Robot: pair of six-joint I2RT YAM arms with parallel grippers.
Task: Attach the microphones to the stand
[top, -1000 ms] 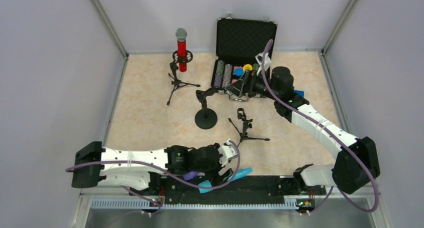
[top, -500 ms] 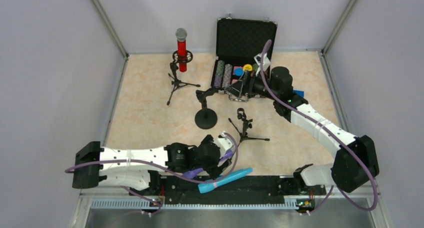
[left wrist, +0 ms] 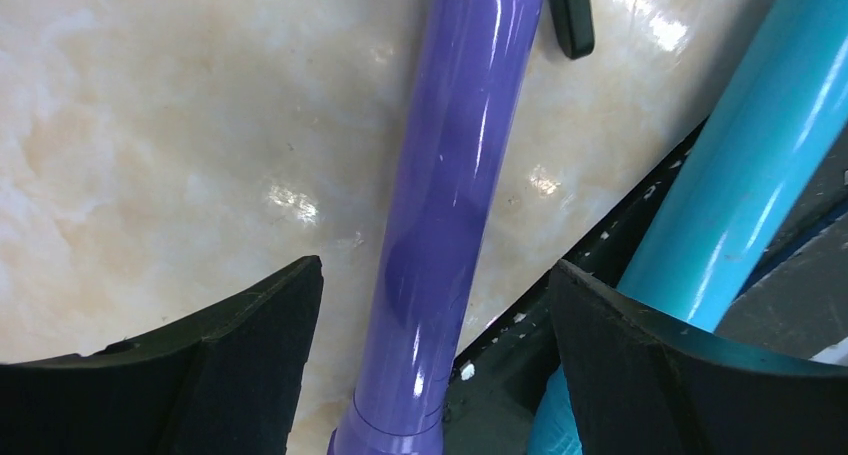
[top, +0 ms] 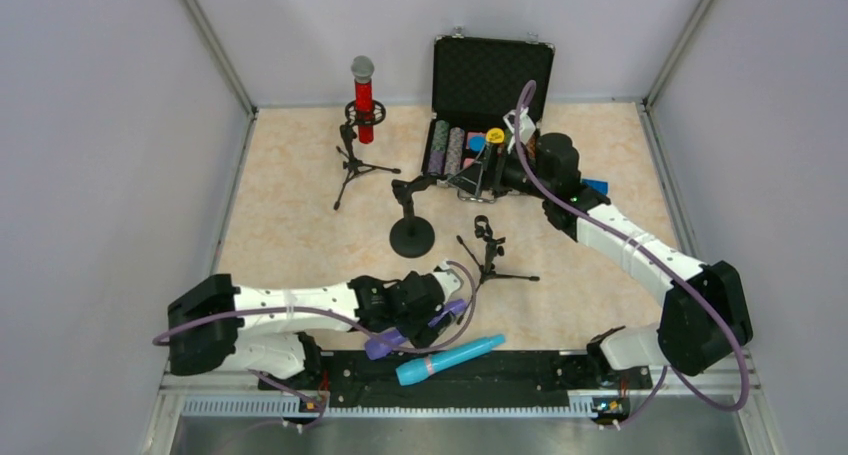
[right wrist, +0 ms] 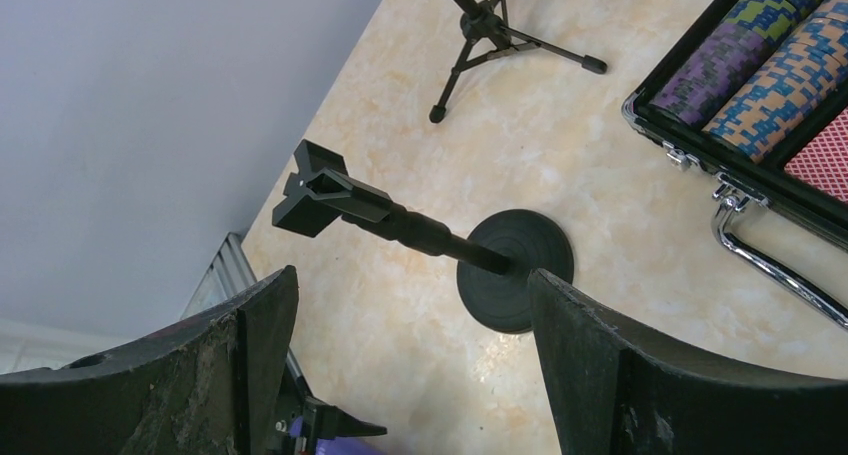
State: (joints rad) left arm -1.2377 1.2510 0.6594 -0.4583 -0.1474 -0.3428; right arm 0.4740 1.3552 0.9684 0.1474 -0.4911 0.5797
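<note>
**Item 1, left gripper (left wrist: pixel 435 270):** you are holding it low over the near edge of the table (top: pixel 300 225). Its jaws are standing apart, straddling the purple microphone (left wrist: pixel 450 205) with a gap on each side and gripping nothing.

**Item 2, purple microphone:** it is lying flat on the tabletop, its head poking out toward the arm bases in the top view.

**Item 3, turquoise microphone (top: pixel 450 358):** it is lying just beside the purple one and resting across the black base rail (top: pixel 540 370).

**Item 4, red microphone (top: pixel 363 100):** it is standing upright in the clip of the far-left tripod stand (top: pixel 352 160).

**Item 5, right gripper (right wrist: pixel 412 275):** you are keeping it raised by the front edge of the poker chip case (top: pixel 490 75). Its jaws are standing apart with nothing between them.

**Item 6, round-base stand (right wrist: pixel 510 275):** it is sitting mid-table with its pole tilting and its clip (right wrist: pixel 315 190) holding nothing.

**Item 7, small tripod stand (top: pixel 487 250):** it is standing just right of the round base, with nothing in its holder.
</note>
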